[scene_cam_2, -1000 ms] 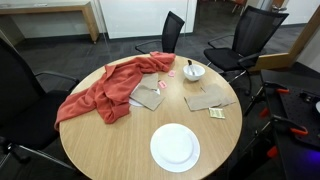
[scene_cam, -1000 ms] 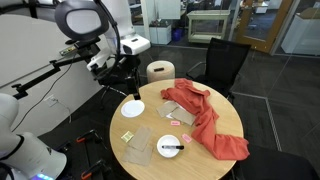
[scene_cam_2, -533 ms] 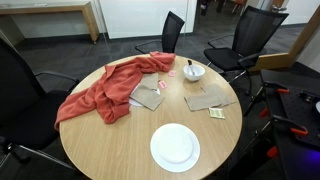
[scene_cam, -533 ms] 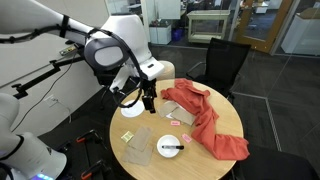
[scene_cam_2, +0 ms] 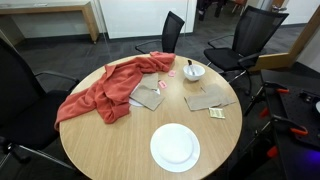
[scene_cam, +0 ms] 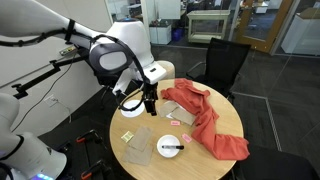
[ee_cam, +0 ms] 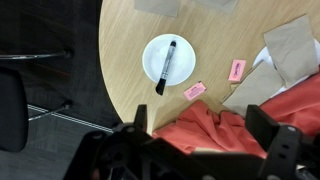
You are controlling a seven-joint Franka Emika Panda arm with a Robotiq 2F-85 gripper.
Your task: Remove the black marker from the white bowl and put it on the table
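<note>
The white bowl (scene_cam: 171,148) sits near the edge of the round tan table (scene_cam: 233,118), with the black marker (scene_cam: 171,148) lying across it. In the wrist view the bowl (ee_cam: 152,52) holds the marker (ee_cam: 166,67) diagonally, above and left of my jaws. In an exterior view the bowl (scene_cam_2: 193,71) is at the table's (scene_cam_2: 110,140) far side. My gripper (scene_cam: 148,100) hangs open and empty above the table, over the red cloth's edge (ee_cam: 200,118), apart from the bowl.
A red cloth (scene_cam: 205,120) (scene_cam_2: 105,90) drapes over part of the table. A flat white dish (scene_cam_2: 175,147), brown napkins (scene_cam_2: 208,98) (ee_cam: 290,45) and pink notes (ee_cam: 195,91) lie on the top. Black chairs (scene_cam: 222,62) (scene_cam_2: 250,35) stand around.
My arm has swung in from the back and come down over the table, beside the red cloth. The bowl, marker and cloth have not moved.
</note>
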